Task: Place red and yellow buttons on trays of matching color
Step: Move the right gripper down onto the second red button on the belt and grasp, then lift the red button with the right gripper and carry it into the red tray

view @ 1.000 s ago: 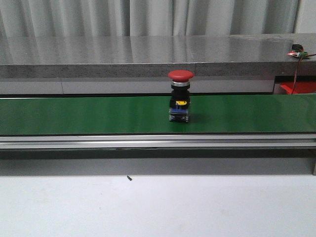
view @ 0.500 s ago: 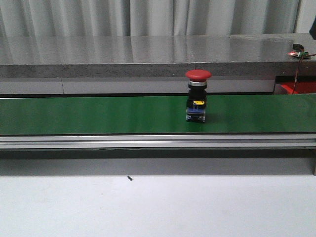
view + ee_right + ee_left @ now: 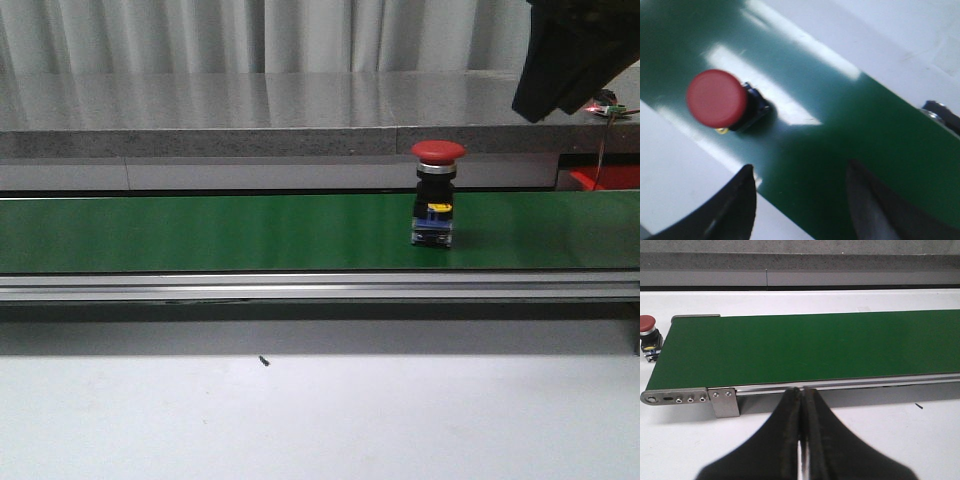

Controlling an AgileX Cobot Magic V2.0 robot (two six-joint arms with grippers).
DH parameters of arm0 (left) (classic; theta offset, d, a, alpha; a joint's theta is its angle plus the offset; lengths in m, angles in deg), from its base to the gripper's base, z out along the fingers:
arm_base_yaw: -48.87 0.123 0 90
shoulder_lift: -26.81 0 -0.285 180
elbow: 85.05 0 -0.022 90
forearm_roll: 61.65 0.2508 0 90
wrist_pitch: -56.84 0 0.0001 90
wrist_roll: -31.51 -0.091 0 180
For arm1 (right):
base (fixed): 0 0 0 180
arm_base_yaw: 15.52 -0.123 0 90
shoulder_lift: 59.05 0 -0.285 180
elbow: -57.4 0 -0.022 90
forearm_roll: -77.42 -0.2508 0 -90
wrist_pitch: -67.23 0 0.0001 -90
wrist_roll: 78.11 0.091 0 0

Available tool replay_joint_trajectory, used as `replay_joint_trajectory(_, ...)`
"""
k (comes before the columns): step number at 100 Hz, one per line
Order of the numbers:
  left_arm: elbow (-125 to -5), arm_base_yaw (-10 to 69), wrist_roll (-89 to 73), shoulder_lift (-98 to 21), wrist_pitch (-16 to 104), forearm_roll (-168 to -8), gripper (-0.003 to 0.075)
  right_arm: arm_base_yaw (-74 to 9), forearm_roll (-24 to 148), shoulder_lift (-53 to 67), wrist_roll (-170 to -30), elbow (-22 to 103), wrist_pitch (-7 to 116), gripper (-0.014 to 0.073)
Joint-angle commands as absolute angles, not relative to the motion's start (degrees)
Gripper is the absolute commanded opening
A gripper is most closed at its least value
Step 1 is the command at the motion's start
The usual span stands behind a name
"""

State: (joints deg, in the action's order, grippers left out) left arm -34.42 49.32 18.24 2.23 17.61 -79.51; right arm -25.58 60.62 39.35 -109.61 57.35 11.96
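**Red button carried rightward as the right arm is brought in**

Starting on the left: the left gripper (image 3: 801, 440) is seen in its wrist view with the fingers pressed together, nothing held between them. Ahead of it lies the green conveyor belt (image 3: 810, 347), and a red button (image 3: 648, 337) is seen off the belt's end on the white table, well away from the fingertips and to one side. Whether this is the button on the belt or a second one cannot be told.

Moving to the middle of the front view: the red button (image 3: 437, 194) is found upright on the conveyor belt (image 3: 200, 232), and it has been carried steadily rightward over the last second.

On the right: the right arm (image 3: 570, 50) has now been brought into the upper corner, where only its dark tip was seen at the edge a second ago. In the right wrist view the right gripper (image 3: 800, 200) is held with its fingers spread wide, empty, and the red button (image 3: 717, 98) lies ahead of the fingertips and off to one side, not yet between them.

A pick by the right arm is judged to be under way; the moving target must be intercepted. No trays are identified in view.
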Motion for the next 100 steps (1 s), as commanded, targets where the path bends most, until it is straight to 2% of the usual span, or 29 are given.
replay_joint_trajectory(1,-35.83,48.91,18.39,1.7,21.57,-80.54,-0.002,-26.61,59.64,37.01,-112.31,58.78,10.81,0.0414)
replay_joint_trajectory(30,-35.83,48.91,18.39,1.7,21.57,-80.54,-0.002,-27.22,58.34,40.09,-113.02,58.78,9.63,0.0414)
replay_joint_trajectory(85,-35.83,48.91,18.39,1.7,21.57,-80.54,-0.002,-27.22,53.87,44.51,-113.68,58.78,16.63,0.0412)
replay_joint_trajectory(92,-35.83,48.91,18.39,1.7,21.57,-80.54,-0.002,-27.22,53.87,44.51,-113.68,58.78,16.63,0.0375)
replay_joint_trajectory(100,-35.83,48.91,18.39,1.7,21.57,-80.54,-0.002,-27.22,53.92,44.51,-113.68,58.78,16.57,0.0254)
